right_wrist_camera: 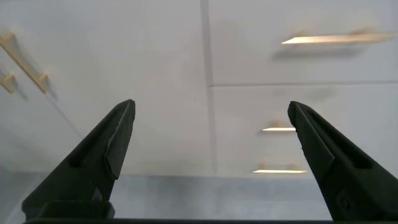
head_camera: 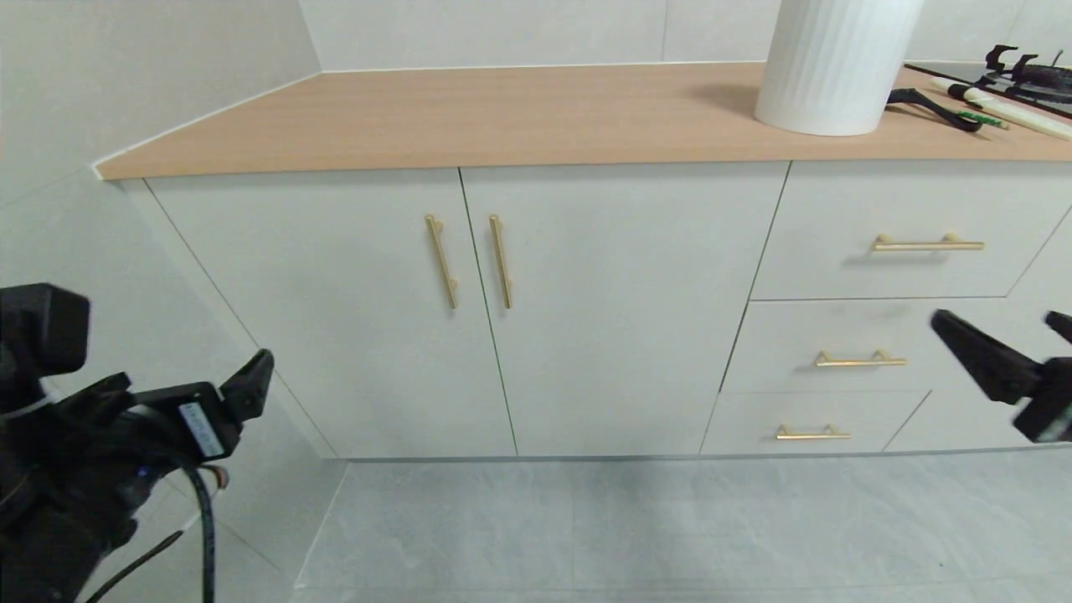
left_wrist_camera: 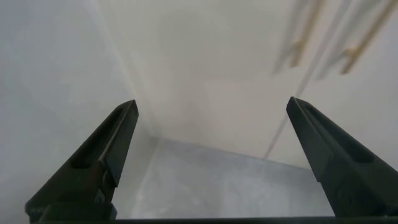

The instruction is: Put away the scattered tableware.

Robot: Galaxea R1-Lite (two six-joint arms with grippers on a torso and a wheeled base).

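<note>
Scattered utensils lie at the far right of the wooden countertop [head_camera: 469, 117]: a black-handled tool [head_camera: 934, 107], a long white stick [head_camera: 1005, 109] and more black pieces [head_camera: 1026, 71]. A tall white ribbed container [head_camera: 833, 67] stands just left of them. My left gripper [head_camera: 251, 377] hangs low at the left, in front of the cabinet's corner, open and empty [left_wrist_camera: 211, 118]. My right gripper [head_camera: 1001, 322] is at the right, level with the middle drawer, open and empty [right_wrist_camera: 211, 118]. Both are well below the countertop and far from the utensils.
Two white cabinet doors with upright gold handles [head_camera: 441, 260] [head_camera: 501, 260] are shut. To their right are three shut drawers with gold handles [head_camera: 927, 244] [head_camera: 860, 360] [head_camera: 812, 433]. A tiled wall [head_camera: 126, 75] closes the left side. Grey floor [head_camera: 628, 528] lies below.
</note>
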